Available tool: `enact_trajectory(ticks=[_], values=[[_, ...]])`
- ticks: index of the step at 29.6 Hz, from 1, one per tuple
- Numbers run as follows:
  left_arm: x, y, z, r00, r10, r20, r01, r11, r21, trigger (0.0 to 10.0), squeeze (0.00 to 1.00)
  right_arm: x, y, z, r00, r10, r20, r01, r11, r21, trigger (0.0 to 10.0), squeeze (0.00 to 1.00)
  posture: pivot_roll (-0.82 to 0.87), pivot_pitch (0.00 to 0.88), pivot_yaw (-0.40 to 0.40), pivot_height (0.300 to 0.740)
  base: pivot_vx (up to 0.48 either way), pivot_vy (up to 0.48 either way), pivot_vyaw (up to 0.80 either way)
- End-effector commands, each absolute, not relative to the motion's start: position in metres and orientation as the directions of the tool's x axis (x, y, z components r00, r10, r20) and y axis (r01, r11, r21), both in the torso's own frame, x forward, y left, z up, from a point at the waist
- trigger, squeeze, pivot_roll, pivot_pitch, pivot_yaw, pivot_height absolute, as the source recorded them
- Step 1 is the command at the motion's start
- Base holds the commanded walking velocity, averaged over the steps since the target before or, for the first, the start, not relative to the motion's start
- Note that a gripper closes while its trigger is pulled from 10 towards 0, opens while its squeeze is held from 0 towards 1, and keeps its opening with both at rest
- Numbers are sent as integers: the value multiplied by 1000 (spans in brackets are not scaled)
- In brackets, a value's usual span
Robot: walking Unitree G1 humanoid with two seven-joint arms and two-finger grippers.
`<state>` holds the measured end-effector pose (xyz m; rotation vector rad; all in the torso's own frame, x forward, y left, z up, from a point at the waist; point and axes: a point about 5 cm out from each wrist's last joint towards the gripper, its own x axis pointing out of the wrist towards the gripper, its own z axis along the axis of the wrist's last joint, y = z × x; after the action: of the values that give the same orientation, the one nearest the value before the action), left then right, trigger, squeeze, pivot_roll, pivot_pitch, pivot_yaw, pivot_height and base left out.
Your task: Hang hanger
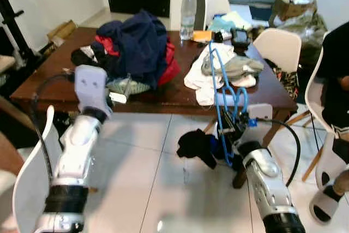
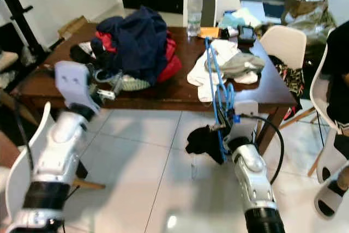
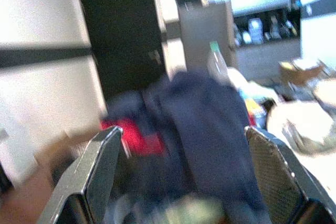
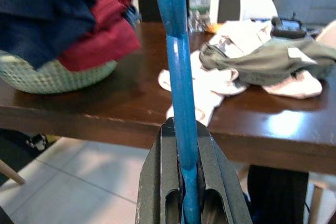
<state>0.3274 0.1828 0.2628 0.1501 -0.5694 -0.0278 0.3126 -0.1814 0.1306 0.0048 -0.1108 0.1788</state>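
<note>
Before the brown counter [image 1: 163, 99], a blue hanger [image 4: 178, 103] is pinched upright by the right tool [image 4: 184, 182]; the left tool [image 3: 184, 177] is held spread toward piled clothes [image 1: 136, 45].

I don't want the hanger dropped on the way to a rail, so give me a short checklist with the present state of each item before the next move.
1. Right gripper shut on the blue hanger: ok.
2. Any garment hanging on the hanger, and if so how securely: cannot tell.
3. Hanger's hook free of the clothes on the table: cannot tell.
4. Left gripper open and holding nothing: ok.
5. Rail or rod to hang on in sight: not ok.
6. Person seated close on the robot's right: not ok.
</note>
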Motion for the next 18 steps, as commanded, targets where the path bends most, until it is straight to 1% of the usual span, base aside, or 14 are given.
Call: enact_trajectory(ticks=[1,4,6,9,12,14,16,18], values=[[328,184,260,857,-59,513,-24,988,154,10000,0,311,-183,130,980,173,96,-172,985,-14,10000,0,125,46,-18,740,281,0,0],[325,188,272,846,-36,532,-53,987,151,10000,0,311,-183,130,982,169,82,-168,986,-9,10000,0,128,45,-18,740,291,0,0],[325,188,272,846,-36,532,-53,987,151,10000,0,311,-183,130,982,169,82,-168,986,-9,10000,0,128,45,-18,740,296,0,0],[322,194,279,842,-5,540,-90,985,148,10000,0,311,-183,130,983,165,78,-165,986,-4,10000,0,133,41,-20,740,294,0,0],[321,202,278,855,35,518,-116,985,125,10000,0,312,-185,133,986,147,82,-146,989,-14,10000,0,133,39,-21,740,294,0,0],[321,202,278,855,35,518,-116,985,125,10000,0,312,-185,133,986,147,82,-146,989,-14,10000,0,133,39,-21,740,289,0,0],[321,208,274,869,75,490,-122,991,64,10000,0,313,-188,136,988,126,88,-124,992,-25,10000,0,131,35,-22,740,281,0,800],[321,209,274,873,89,480,-121,992,37,10000,0,313,-189,137,988,121,95,-120,993,-19,10000,0,131,35,-22,740,277,0,797]])
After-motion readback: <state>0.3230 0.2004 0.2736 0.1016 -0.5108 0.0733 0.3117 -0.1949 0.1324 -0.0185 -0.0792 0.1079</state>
